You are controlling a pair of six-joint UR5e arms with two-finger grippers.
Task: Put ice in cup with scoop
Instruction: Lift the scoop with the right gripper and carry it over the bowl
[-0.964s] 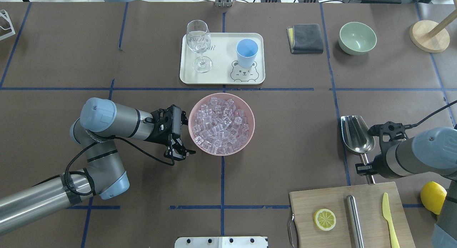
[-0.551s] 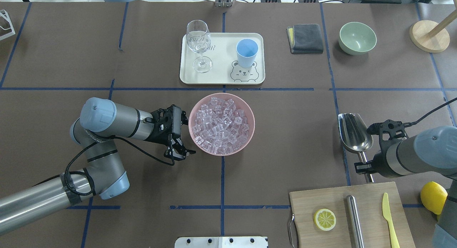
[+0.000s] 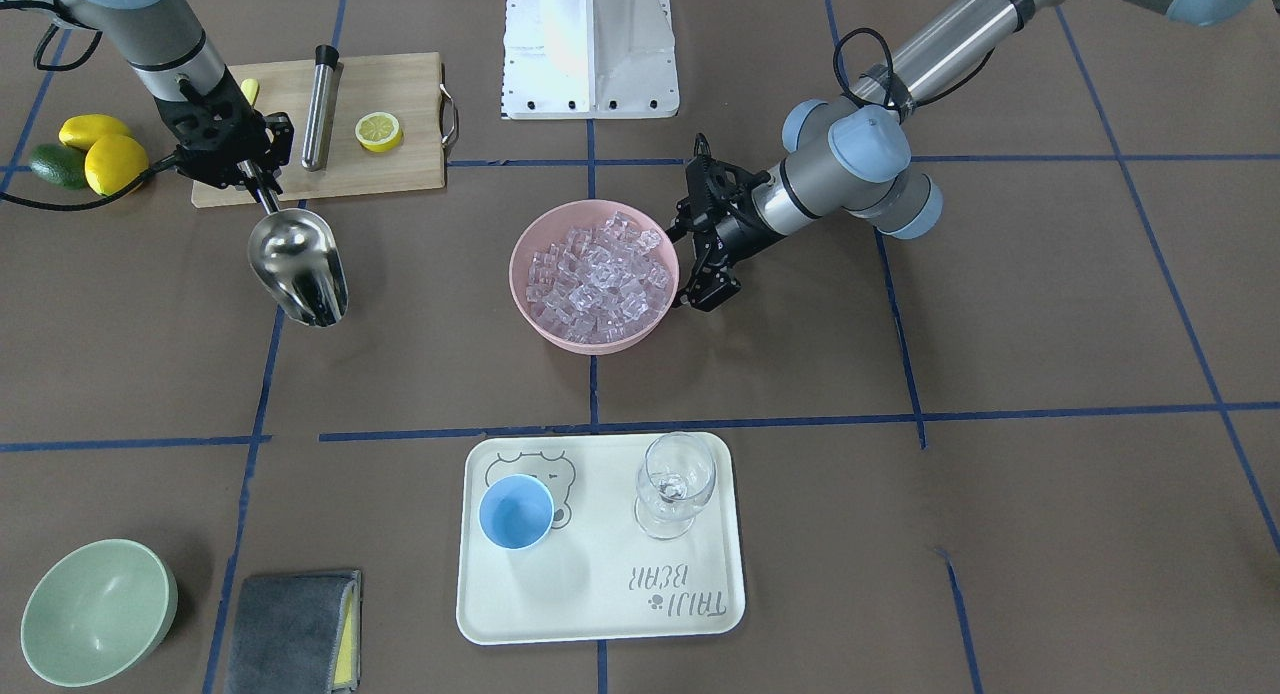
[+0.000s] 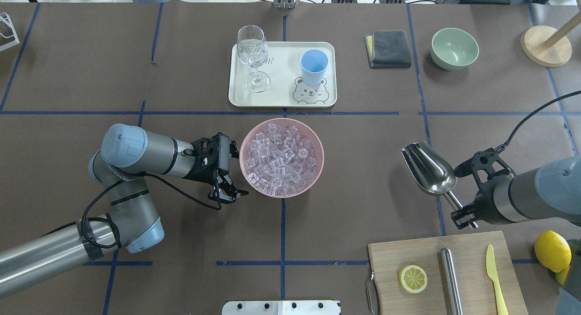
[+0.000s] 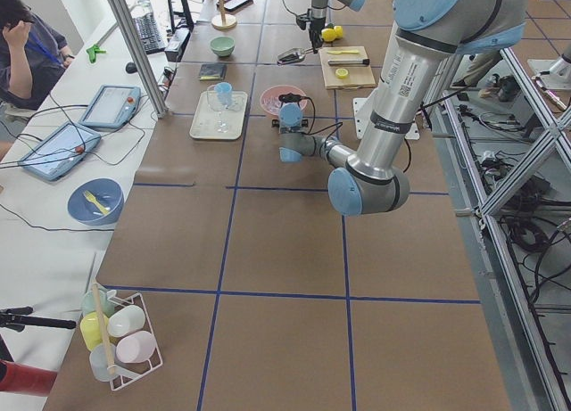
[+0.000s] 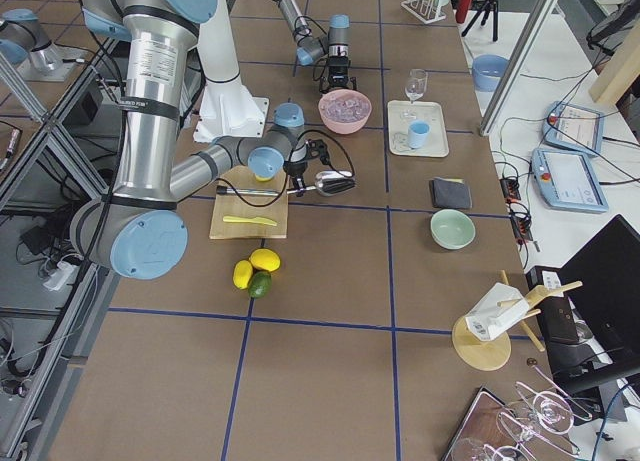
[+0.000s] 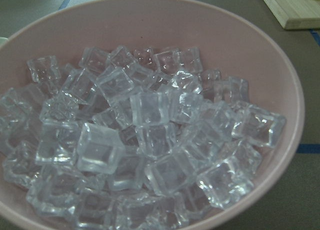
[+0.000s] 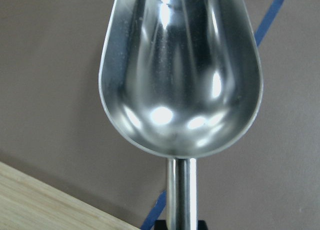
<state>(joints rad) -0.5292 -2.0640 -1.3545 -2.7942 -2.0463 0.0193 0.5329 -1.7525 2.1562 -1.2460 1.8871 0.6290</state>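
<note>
The steel scoop hangs over the table, right of the pink bowl, and its trough is empty in the right wrist view. My right gripper is shut on its thin handle; it also shows in the front view. The ice is piled in the pink bowl and fills the left wrist view. My left gripper is open just outside the bowl's near-left rim; I cannot tell if it touches. The light-blue cup stands empty on the tray.
A wine glass stands on the tray left of the cup. A cutting board with a lemon slice, a steel cylinder and a yellow knife lies under my right arm. A grey cloth and a green bowl sit at the far right.
My right gripper has lifted the scoop a little and turned its trough somewhat to the left. The left arm has not moved.
</note>
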